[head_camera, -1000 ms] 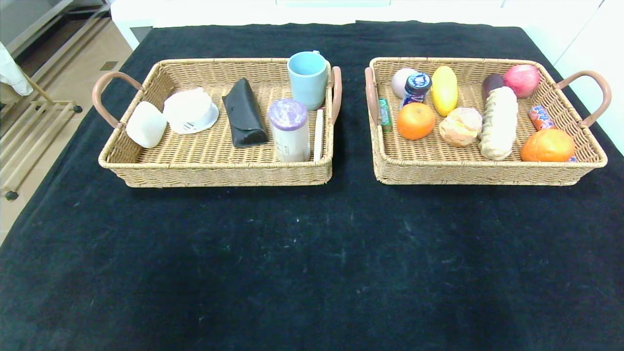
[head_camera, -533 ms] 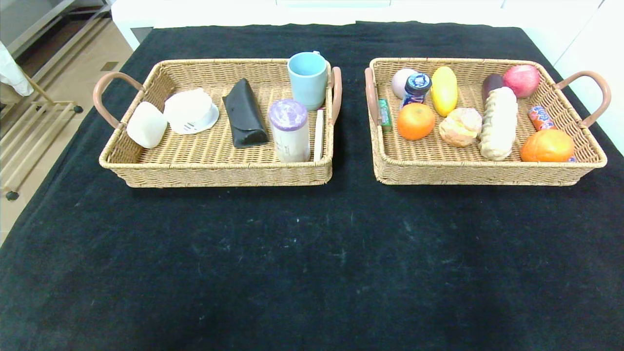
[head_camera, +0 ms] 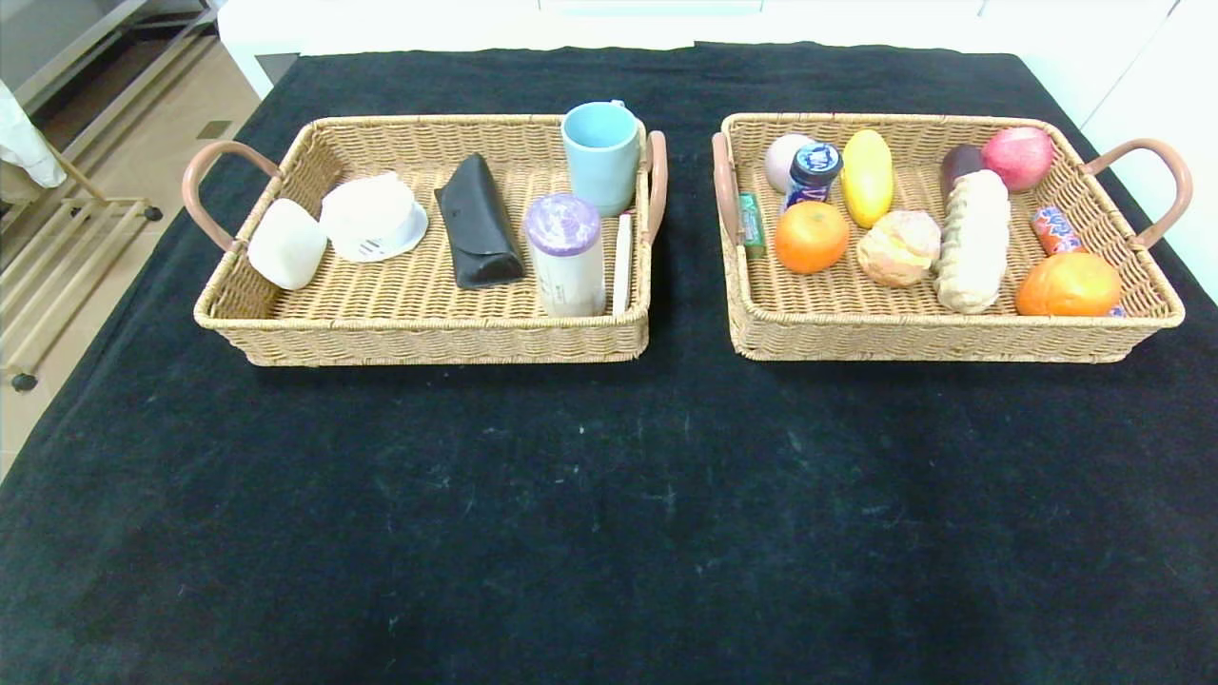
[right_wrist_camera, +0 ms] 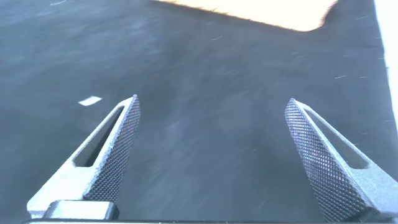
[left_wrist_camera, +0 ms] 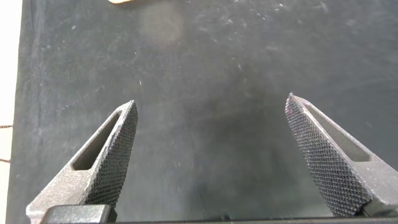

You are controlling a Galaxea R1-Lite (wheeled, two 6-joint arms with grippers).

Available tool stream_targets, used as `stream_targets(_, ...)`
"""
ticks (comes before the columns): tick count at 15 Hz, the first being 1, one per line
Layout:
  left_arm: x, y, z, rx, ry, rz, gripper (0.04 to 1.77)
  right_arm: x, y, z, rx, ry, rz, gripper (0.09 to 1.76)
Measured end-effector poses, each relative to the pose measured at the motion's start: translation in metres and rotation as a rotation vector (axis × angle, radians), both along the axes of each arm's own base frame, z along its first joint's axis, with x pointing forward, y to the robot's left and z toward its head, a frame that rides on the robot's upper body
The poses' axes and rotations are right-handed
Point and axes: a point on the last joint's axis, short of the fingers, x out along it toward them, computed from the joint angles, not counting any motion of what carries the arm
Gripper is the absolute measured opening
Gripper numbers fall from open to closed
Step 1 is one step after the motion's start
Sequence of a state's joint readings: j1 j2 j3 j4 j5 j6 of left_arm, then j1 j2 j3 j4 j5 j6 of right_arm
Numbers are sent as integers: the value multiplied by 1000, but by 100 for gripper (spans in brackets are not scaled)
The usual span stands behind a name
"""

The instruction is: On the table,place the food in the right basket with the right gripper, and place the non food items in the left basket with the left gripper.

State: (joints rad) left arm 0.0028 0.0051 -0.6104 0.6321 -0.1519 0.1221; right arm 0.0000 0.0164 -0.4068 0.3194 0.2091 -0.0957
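Your right basket [head_camera: 952, 333] holds the food: two oranges [head_camera: 811, 237], a yellow fruit [head_camera: 868, 177], a bread roll [head_camera: 898, 247], a long pale loaf [head_camera: 974, 240], a red apple [head_camera: 1018, 157] and a small blue-capped bottle [head_camera: 813, 171], all inside its rim. Your left basket [head_camera: 419, 338] holds the non-food items: a blue mug [head_camera: 601, 152], a black case [head_camera: 478, 233], a purple-lidded canister [head_camera: 565, 252], a white dish [head_camera: 373, 217] and a white block [head_camera: 285, 244]. The two baskets sit side by side, apart, on the black tablecloth [head_camera: 609, 504]. Your left gripper [left_wrist_camera: 208, 134] hangs above bare cloth, jaws spread wide and grasping nothing. Your right gripper [right_wrist_camera: 211, 130] stands likewise over the cloth, released and empty. Neither arm appears in the head view.
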Motion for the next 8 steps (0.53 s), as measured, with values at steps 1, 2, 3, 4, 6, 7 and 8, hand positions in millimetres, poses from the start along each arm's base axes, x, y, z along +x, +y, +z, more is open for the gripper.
stream_targets(1,8,0,-6,1,-4,7,172,8,-1,-7,2,-44,-26,170)
stream_targets(2,17,0,-12,5,-16,19,172,16,-1,-16,5,-60,-41,170)
stream_targets(3,27,1,-17,8,-49,38,172,23,-1,-27,9,-59,-51,170)
stream_targets(4,36,1,-23,9,-81,58,172,30,-1,-39,16,-39,-57,170)
stream_targets(6,53,2,-41,8,-107,94,172,36,-1,-55,64,28,-57,170)
stream_targets(7,59,3,-51,9,-89,106,172,37,-2,-58,71,44,-63,170)
stream_targets(8,64,3,-61,11,-61,112,172,38,-2,-61,74,51,-88,170)
